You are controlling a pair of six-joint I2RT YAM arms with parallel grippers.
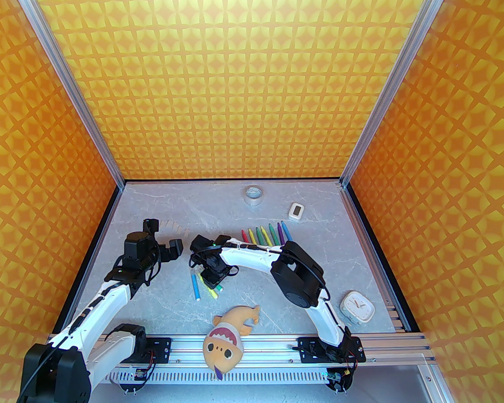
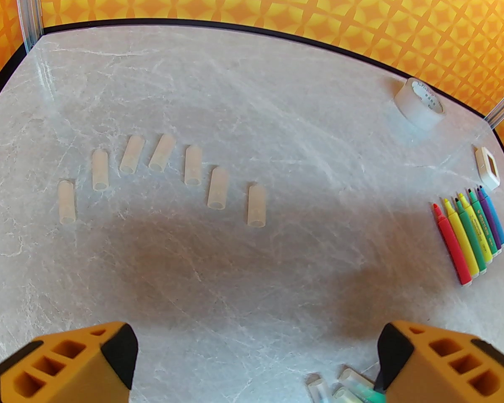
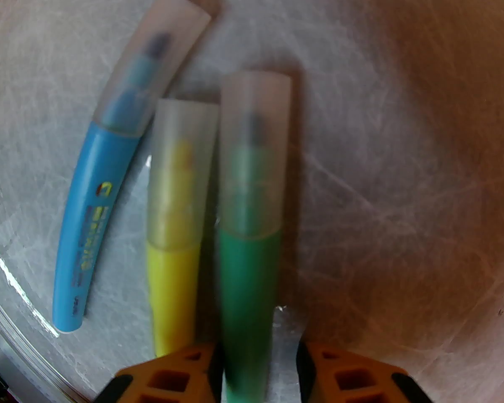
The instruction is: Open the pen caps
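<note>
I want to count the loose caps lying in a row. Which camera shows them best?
The left wrist view shows them best: seven loose caps lie big and clear in a row, each one apart from the next. The top view shows them as tiny pale specks, too small to count.

Bright, even light; a soft shadow darkens the table toward its near edge; wrist views bow at the edges; the right one is blurred.

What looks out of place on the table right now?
The plush toy lies across the near rail, head hanging off the table. Otherwise tidy: removed caps in a row, uncapped markers side by side.
</note>
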